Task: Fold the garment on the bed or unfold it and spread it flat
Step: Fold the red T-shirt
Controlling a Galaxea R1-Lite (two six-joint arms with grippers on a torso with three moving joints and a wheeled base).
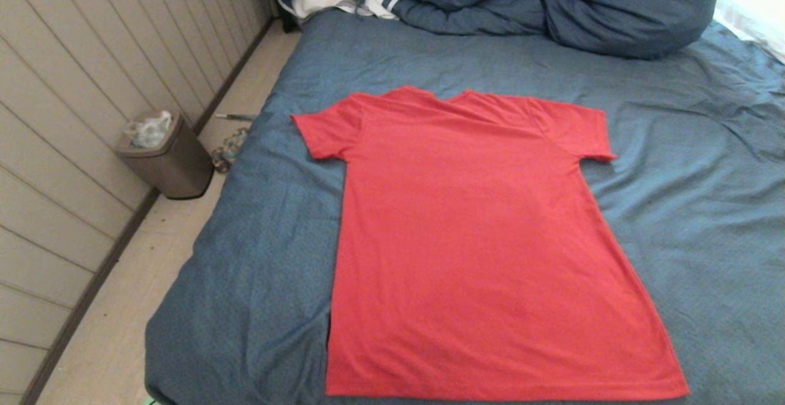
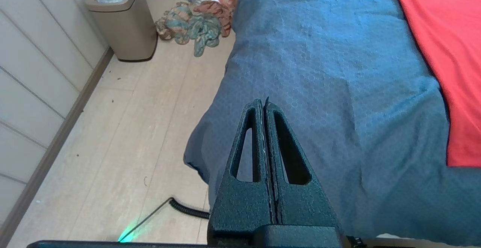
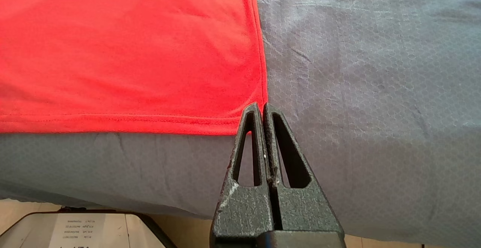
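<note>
Right gripper (image 3: 263, 105) closed, empty, at garment (image 3: 124, 49) hem corner, left gripper (image 2: 264, 101) closed, over bed (image 2: 319, 71) edge

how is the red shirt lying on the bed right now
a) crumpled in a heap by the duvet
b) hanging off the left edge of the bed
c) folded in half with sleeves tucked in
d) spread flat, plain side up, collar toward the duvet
d: the red shirt lies flat on the bed with both sleeves out, no print showing, its collar toward the bunched duvet; neither hand touches it.
</note>
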